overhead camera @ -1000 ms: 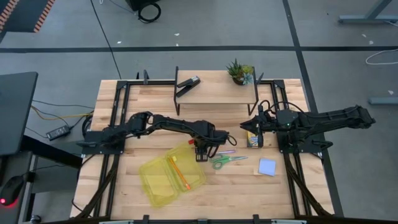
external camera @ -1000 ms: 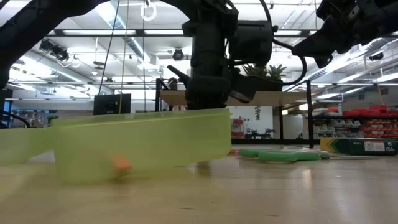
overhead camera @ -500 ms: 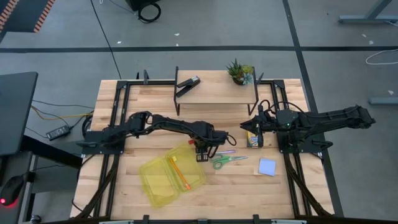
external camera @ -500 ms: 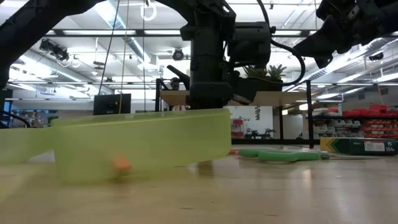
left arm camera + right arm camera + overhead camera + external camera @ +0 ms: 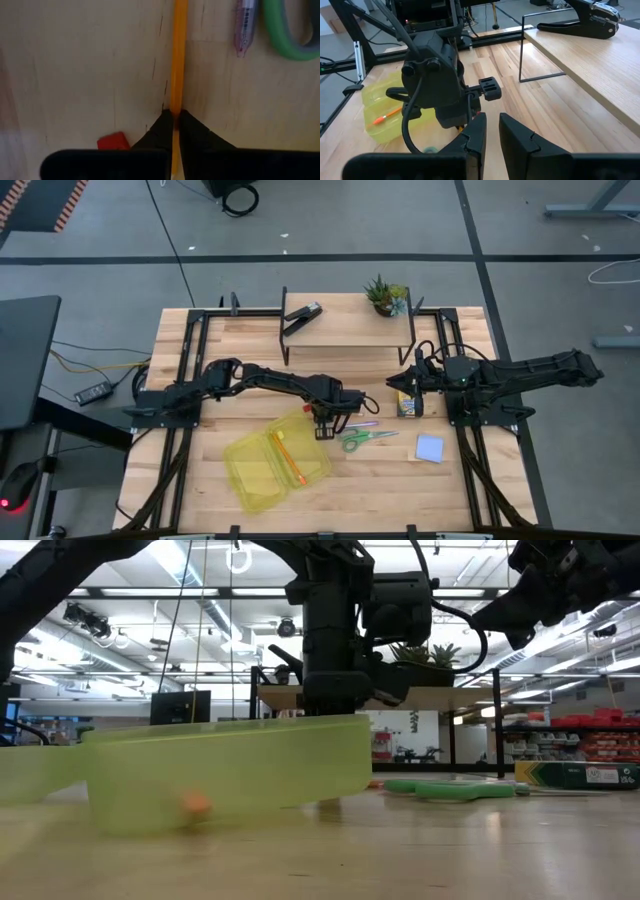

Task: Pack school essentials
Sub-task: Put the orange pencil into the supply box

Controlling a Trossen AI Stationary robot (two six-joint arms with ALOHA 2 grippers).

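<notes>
Wooden plank surface [image 5: 200, 490], black frame rails along both sides, raised shelf [image 5: 350, 330] at the far edge carrying a black stapler [image 5: 302, 315] and a small potted plant [image 5: 385, 296].

Left tool [image 5: 173, 118]: at surface centre, just off the far corner of the yellow-green case. Jaws pinched narrow onto an orange pencil [image 5: 177, 55] that lies flat on the wood; the shaft runs straight out from between the tips. Tiny red eraser [image 5: 113, 142] sits just beside the fingers, apart from the pencil.

Purple pen [image 5: 245, 27] lies near the pencil, roughly parallel, not touching it. Green-handled scissors [image 5: 364, 439] rest flat just beside the pen, on the side away from the shelf.

Yellow-green translucent case [image 5: 274, 465] stands open on the near-left of the surface, lid folded out flat. One orange pencil-like item [image 5: 288, 459] lies inside it already.

Pale blue square notepad [image 5: 430, 448] flat on the surface, well right of the scissors.

Right tool [image 5: 491, 131]: hangs above the surface right of centre, by a small yellow-green box [image 5: 406, 404]. Jaws stand at a narrow gap, nothing between them.
</notes>
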